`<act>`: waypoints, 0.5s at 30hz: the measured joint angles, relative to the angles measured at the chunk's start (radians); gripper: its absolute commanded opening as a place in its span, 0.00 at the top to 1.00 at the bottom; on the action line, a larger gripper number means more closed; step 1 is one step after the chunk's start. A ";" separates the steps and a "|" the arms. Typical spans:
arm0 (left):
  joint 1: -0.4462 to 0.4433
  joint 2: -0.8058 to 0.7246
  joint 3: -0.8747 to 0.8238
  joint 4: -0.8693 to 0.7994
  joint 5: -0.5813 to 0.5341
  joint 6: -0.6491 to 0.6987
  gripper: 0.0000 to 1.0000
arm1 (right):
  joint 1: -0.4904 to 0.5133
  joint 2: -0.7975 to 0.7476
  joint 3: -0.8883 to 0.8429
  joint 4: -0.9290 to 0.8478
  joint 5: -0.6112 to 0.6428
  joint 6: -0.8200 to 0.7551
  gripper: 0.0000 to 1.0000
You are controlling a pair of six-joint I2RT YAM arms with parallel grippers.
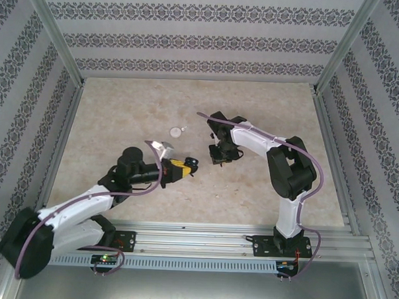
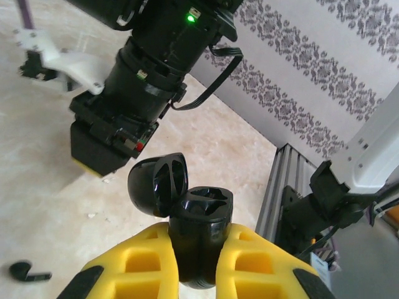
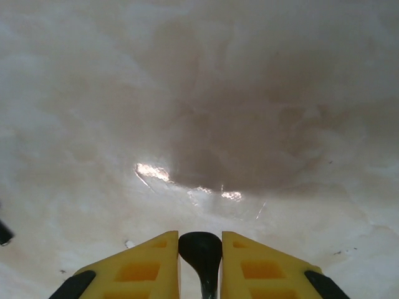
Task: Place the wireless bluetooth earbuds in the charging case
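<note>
I'm mid-way through the insertion step, with both arms loaded and brought together over the middle of the table (image 1: 115, 113). My left gripper (image 2: 198, 240) is clamped on the black charging case (image 2: 202, 205), its yellow fingers (image 2: 140, 258) pressing the body from either side. The lid (image 2: 156, 184) is swung open, so the moulded sockets face up and toward the right arm. My right gripper (image 3: 200, 237) is closed on a black earbud (image 3: 200, 252), pinched between the fingertips with its rounded end poking out forward above bare tabletop. From the overhead camera the two grippers sit near each other but apart, so the bud isn't over the case yet. A second black earbud (image 2: 28, 271) lies loose on the table off to the side of the case, and a small white round object (image 1: 177, 130) sits farther back. Next, I judge I need to bring the right gripper over the open case. The bud has to line up with one socket, and I can't tell from here which socket fits it. Then I lower gently and release only once it seats. The left grip must hold firm so the case doesn't twist.
</note>
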 measured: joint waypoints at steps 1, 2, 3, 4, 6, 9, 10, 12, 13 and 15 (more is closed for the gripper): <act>-0.013 0.029 0.000 0.028 -0.002 0.014 1.00 | 0.000 0.001 -0.007 0.008 0.000 0.001 0.79; -0.028 0.061 0.002 0.055 -0.005 0.033 1.00 | 0.000 0.002 -0.014 0.015 0.000 0.003 0.79; -0.040 0.085 0.005 0.075 -0.007 0.049 1.00 | 0.000 0.003 -0.021 0.023 -0.001 0.004 0.78; -0.047 0.100 0.007 0.090 -0.010 0.061 1.00 | 0.000 0.003 -0.026 0.030 -0.001 0.005 0.78; -0.056 0.119 0.010 0.125 -0.021 0.085 1.00 | 0.000 0.004 -0.045 0.046 -0.001 0.007 0.77; -0.056 0.120 0.011 0.159 -0.037 0.110 1.00 | 0.000 0.010 -0.070 0.058 -0.004 0.008 0.75; -0.056 0.120 0.012 0.162 -0.042 0.117 1.00 | 0.000 0.012 -0.074 0.060 -0.003 0.008 0.74; -0.056 0.120 0.012 0.169 -0.053 0.131 1.00 | -0.006 0.011 -0.074 0.063 -0.008 0.011 0.69; -0.056 0.120 0.012 0.171 -0.056 0.135 1.00 | -0.006 0.011 -0.076 0.064 -0.013 0.012 0.66; -0.056 0.120 0.012 0.174 -0.066 0.145 1.00 | -0.006 0.010 -0.076 0.068 -0.023 0.012 0.62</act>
